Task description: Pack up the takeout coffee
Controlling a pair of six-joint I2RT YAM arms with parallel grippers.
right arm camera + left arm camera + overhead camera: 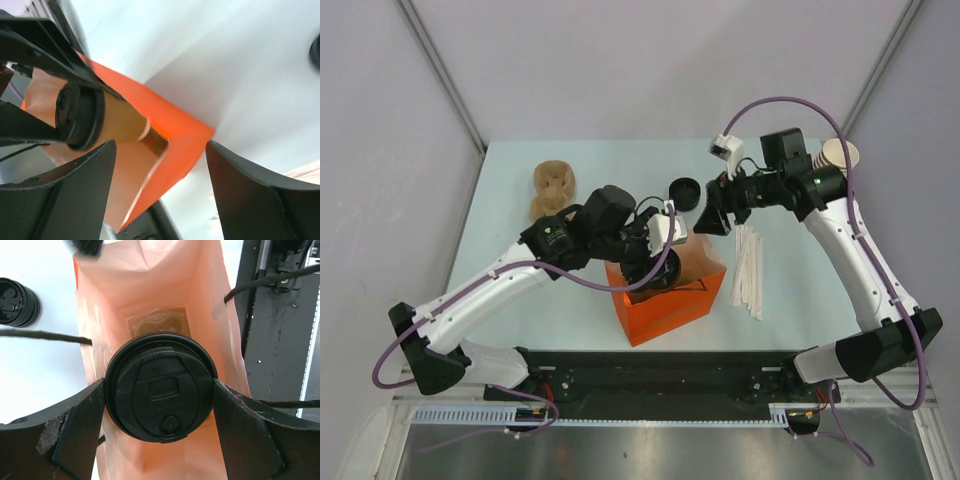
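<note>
The takeout coffee, a brown paper cup (pixel 120 120) with a round black lid (pixel 161 385), hangs in the open mouth of the orange bag (pixel 665 300). My left gripper (pixel 160 395) is shut on the lid's rim, one finger on each side, directly above the bag (pixel 150 295). The cup's body reaches down into the bag (pixel 177 132). A brown moulded insert (pixel 160 324) lies at the bag's bottom. My right gripper (pixel 160 170) is open, with the bag's upper corner between its fingers and touching neither. In the top view it (pixel 712 215) sits at the bag's far right corner.
A cupless stack of black lids (pixel 684 192) stands behind the bag, also in the left wrist view (pixel 17 302). Brown cup carriers (pixel 552 190) lie at the back left. White sticks (pixel 750 265) lie right of the bag. Tan cups (pixel 838 153) stand at the far right.
</note>
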